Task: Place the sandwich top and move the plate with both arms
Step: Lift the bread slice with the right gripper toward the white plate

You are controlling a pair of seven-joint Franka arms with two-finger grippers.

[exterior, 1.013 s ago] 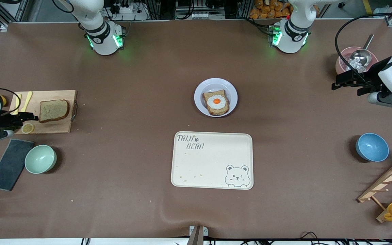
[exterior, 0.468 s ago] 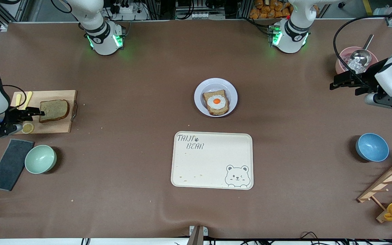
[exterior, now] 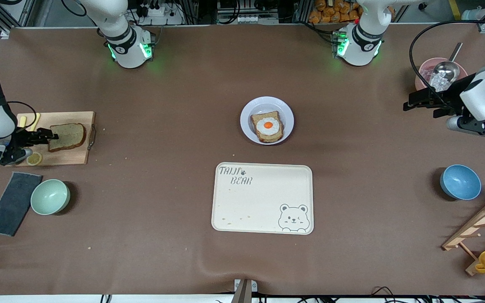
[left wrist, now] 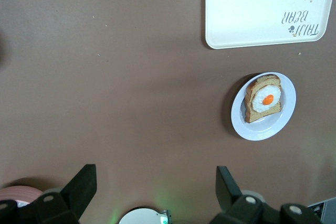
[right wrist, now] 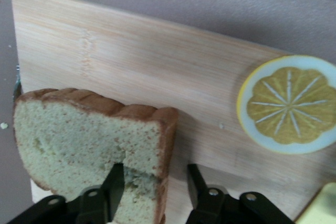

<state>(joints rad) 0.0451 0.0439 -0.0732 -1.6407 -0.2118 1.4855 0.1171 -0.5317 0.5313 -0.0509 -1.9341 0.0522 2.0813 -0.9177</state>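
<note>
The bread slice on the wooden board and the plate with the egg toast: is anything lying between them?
In the front view, only bare brown table and a few crumbs separate the sandwich top on its cutting board from the plate.

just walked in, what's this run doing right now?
The right claw is at the cutting board at the right arm's end of the table, closing, its fingers straddling one edge of the sandwich top, which lies flat on the board beside a lemon slice. The plate with the egg toast sits mid-table, farther from the front camera than the bear tray. The left claw is open, near the pink bowl.
</note>
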